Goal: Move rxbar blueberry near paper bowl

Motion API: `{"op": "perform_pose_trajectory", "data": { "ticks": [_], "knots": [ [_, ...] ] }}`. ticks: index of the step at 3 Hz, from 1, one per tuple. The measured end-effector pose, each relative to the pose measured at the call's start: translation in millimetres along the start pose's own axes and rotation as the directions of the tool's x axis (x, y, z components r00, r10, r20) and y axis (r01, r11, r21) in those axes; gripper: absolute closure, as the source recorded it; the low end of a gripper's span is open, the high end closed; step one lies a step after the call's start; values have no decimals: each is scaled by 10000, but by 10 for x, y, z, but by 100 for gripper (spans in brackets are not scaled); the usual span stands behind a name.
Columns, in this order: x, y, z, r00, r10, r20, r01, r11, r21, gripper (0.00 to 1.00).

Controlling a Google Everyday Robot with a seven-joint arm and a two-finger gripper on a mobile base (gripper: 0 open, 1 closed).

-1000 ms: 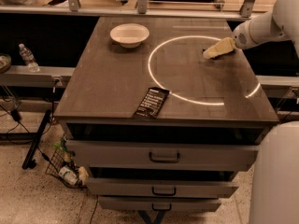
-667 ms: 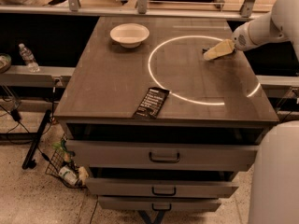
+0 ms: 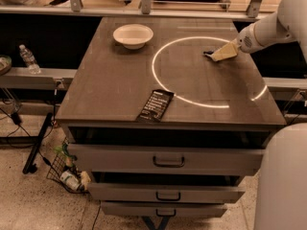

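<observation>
Evidently the gripper [image 3: 221, 54] sits low over the table [image 3: 105, 80] at about 2 o'clock on the tabletop because that is where the rxbar blueberry [image 3: 208, 54] lies. Only a small dark scrap of the wrapper shows, poking out at the gripper's tip on its 9 o'clock side, touching it or all but touching it. The arm reaches in from the right edge with the gripper slanted down toward the surface, which I read as a posture for picking up a flat, crumpled packet that offers little height to catch. Whether the gripper is clamped on the bar or loose around it cannot be told from this view. The paper bowl [image 3: 133, 35] stands upright and empty-looking at roughly 11 o'clock on the tabletop, well apart from the bar and at about 10 o'clock from the gripper, so the carry would run leftward and slightly away from the camera. A longer black bar [image 3: 156, 105] with white text lies flat near the front edge at 6 o'clock, off the straight path between bar and bowl, and is not the target. By my judgement the task is at the grasping stage, with the move toward the bowl not yet done.
</observation>
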State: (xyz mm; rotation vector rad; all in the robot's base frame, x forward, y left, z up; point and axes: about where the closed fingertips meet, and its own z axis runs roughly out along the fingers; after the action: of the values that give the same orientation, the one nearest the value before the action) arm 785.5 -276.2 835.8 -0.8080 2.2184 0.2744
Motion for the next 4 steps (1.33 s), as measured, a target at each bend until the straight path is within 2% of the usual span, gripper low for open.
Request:
{"op": "perform_pose_trajectory", "data": {
  "ticks": [1,2,3,4],
  "knots": [
    [-283,371,-90,9943,-1058,83,1062,9912,-795,91],
    [-631,731,-345,9688,-2421,536,2473,9595,-1347,100],
    [-620,795,-237,9685,-2445,482,2490,9565,-1519,100],
    [-876,1032,109,9482,-3063,836,3168,9304,-1845,100]
  ]
}}
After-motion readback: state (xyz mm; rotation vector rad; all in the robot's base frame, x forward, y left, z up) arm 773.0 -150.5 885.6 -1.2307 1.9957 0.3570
